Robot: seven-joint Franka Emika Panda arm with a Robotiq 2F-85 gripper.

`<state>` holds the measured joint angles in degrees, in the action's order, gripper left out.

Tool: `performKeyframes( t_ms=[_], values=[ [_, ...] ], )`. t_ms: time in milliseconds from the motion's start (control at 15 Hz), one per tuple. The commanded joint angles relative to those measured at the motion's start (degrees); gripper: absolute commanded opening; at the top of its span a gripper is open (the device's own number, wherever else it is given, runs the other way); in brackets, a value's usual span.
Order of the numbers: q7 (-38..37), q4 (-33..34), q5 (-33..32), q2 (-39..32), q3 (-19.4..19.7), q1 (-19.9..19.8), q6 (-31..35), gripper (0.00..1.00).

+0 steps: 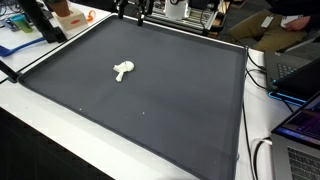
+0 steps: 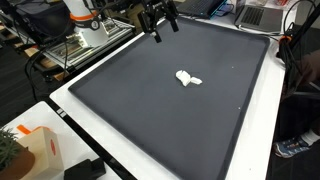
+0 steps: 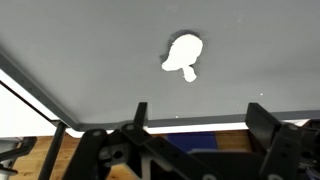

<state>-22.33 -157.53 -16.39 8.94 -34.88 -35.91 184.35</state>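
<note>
A small white object [image 1: 123, 70] with a rounded body and a short stem lies alone on the dark grey mat [image 1: 150, 110]; it also shows in the other exterior view as the white object [image 2: 187, 78] and in the wrist view as the white object [image 3: 184, 56]. My gripper [image 2: 160, 27] hangs above the mat's far edge, well away from the object. In the wrist view the gripper [image 3: 200, 118] stands open, its two black fingers wide apart with nothing between them.
The mat [image 2: 170, 100] covers a white table [image 2: 90, 125]. An orange-and-white box [image 2: 35, 150] sits at one corner. Laptops [image 1: 300, 110] and cables lie beside the mat. A person [image 1: 290, 25] sits past the far edge, amid equipment clutter.
</note>
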Motion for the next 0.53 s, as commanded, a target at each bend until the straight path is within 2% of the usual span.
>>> performKeyframes(
  t_ms=[0, 133, 333, 467],
  values=[
    [-0.96, 0.05, -0.15, 0.31, -1.16, -1.11, -0.43, 1.0],
    [-2.59, 0.21, -0.88, 1.38, -3.68, -3.19, -1.31, 1.0],
    [-3.28, 0.39, -0.93, 0.42, -5.92, -4.0, -1.29, 1.0],
    [-4.56, 0.39, -1.69, 1.39, -9.06, -6.09, -2.0, 1.0]
  ],
)
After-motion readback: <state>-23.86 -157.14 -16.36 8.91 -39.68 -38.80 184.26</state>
